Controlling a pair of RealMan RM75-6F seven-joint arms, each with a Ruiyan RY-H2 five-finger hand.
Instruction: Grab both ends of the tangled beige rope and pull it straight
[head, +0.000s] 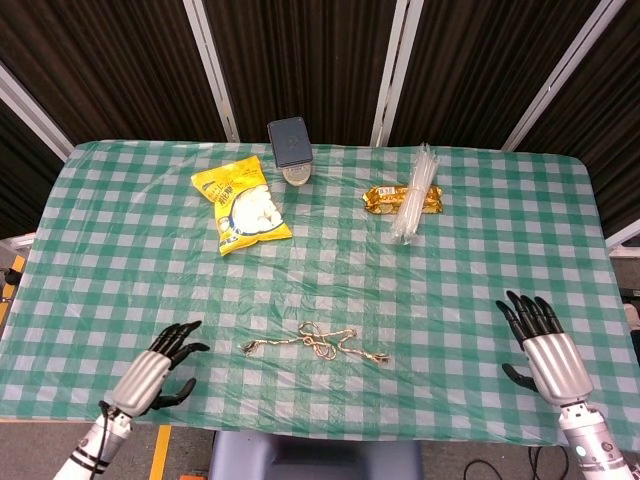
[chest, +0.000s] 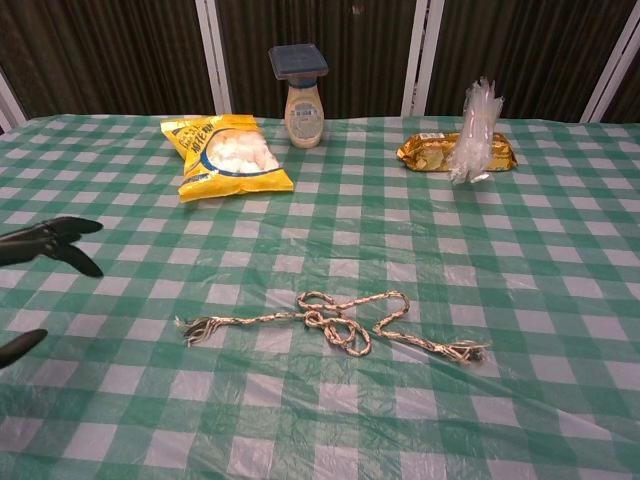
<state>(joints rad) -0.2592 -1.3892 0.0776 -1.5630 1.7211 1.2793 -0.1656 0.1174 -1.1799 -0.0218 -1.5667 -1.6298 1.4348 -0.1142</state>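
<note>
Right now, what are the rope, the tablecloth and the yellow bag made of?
The beige rope looks like braided fibre, maybe cotton: matte, with frayed tassel ends. The green checked tablecloth seems to be thin plastic or oilcloth: it wrinkles and shines under the light. The yellow snack bag looks like glossy printed plastic film with a clear window showing white pieces inside.
</note>
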